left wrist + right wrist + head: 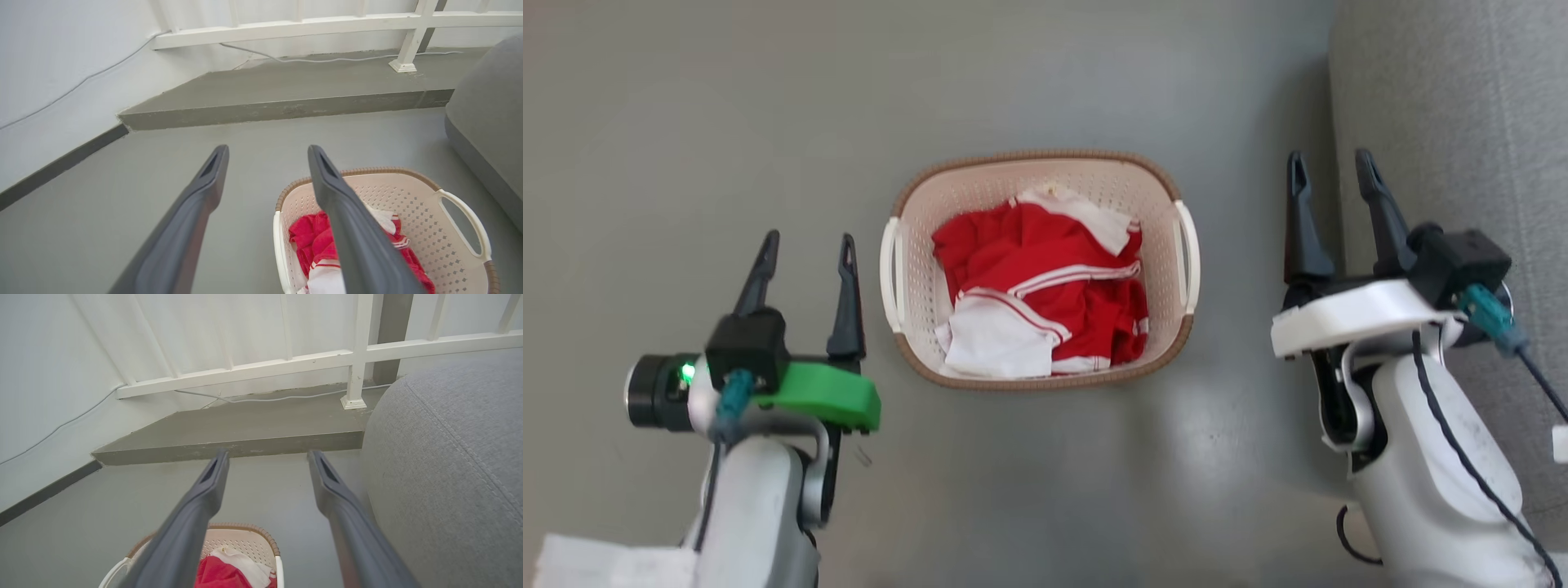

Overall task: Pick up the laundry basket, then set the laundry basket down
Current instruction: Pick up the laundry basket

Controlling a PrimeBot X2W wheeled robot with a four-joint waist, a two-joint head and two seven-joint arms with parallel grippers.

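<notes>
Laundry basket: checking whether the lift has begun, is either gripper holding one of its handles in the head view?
No, the left gripper and right gripper stand open either side of the laundry basket, touching nothing.

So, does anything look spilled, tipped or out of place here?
Nothing stands out. The laundry basket sits upright on the floor, the red and white clothes lie inside, none over the rim, and the left tool and right tool are open, apart from it.
</notes>
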